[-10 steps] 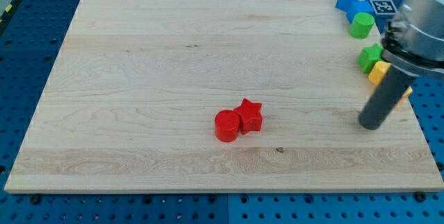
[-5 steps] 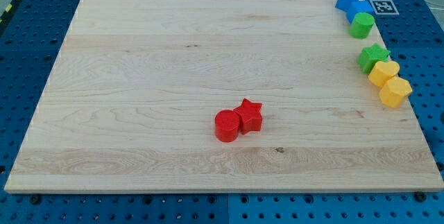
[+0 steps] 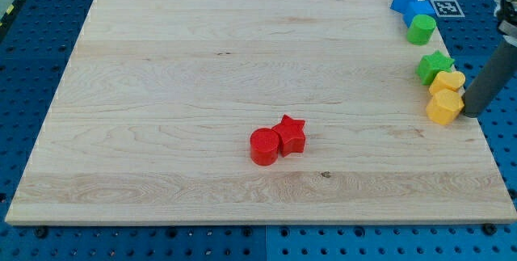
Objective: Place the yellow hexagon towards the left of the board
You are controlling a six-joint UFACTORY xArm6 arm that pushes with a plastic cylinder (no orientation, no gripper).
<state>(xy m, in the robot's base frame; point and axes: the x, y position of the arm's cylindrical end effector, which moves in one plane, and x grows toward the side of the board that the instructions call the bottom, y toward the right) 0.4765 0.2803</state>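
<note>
- The rod's tip [image 3: 469,113] stands at the view's right edge of the wooden board [image 3: 202,67], touching the right side of the yellow hexagon [image 3: 443,107].
- The arm has no fingers; it holds nothing, only presses with the rod.
- The yellow hexagon is far right, touching another yellow block [image 3: 449,82] above it.
- Above those are a green star [image 3: 434,65], a green cylinder [image 3: 421,29] and two blue blocks [image 3: 410,4].
- A black-and-white marker tag [image 3: 446,7] lies at the top right corner; I read no words.
- A red cylinder [image 3: 262,146] and a red star [image 3: 290,135] touch near the middle.
</note>
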